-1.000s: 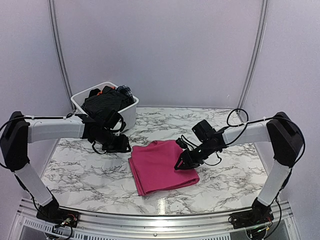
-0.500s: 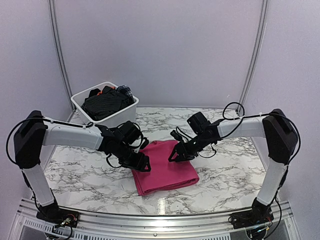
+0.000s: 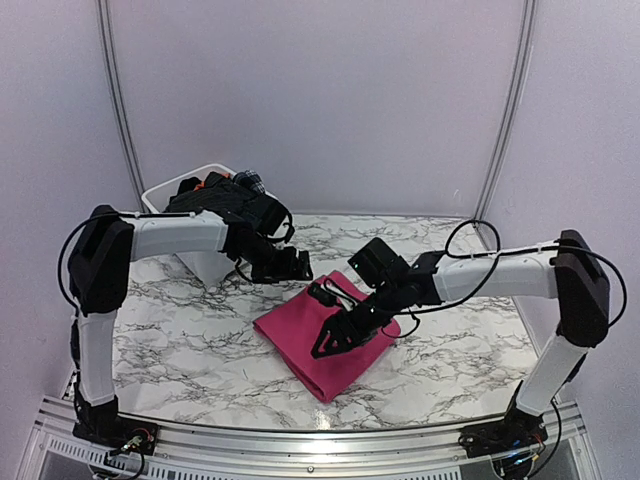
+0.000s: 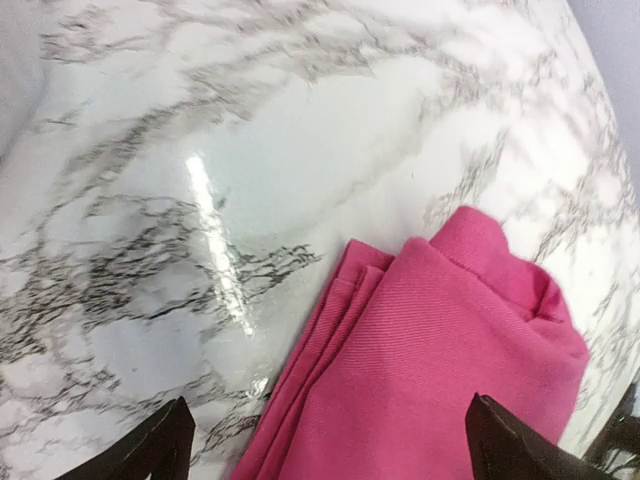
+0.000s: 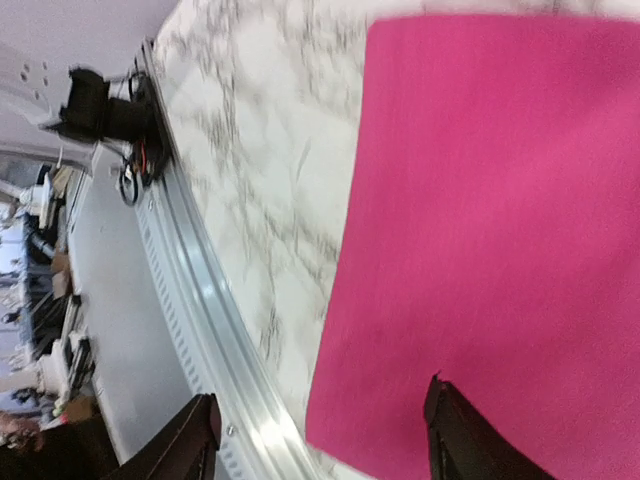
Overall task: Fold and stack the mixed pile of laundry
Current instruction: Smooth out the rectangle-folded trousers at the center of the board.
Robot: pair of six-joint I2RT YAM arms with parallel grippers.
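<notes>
Progress: you're looking at approx one item folded, the rest pending. Pink cloth (image 3: 345,378) is lying on the table (image 3: 170,340), out from the tub (image 3: 203,266) toward the R arm's side, clear of it. It's sitting as a flat multi-layer rectangle, edges lining up fairly even, the corner nearest the tub bunching a bit. Black pinstriped shirt (image 3: 215,200), orange garment (image 3: 206,182) and plaid piece (image 3: 250,183) are sitting heaped in the tub, unfolded. L gripper (image 3: 293,268) is hovering btwn tub and cloth, jaws wide, holding nothing. R gripper (image 3: 325,345) is hanging over the cloth, farther from the tub, jaws apart, nothing pinched.
</notes>
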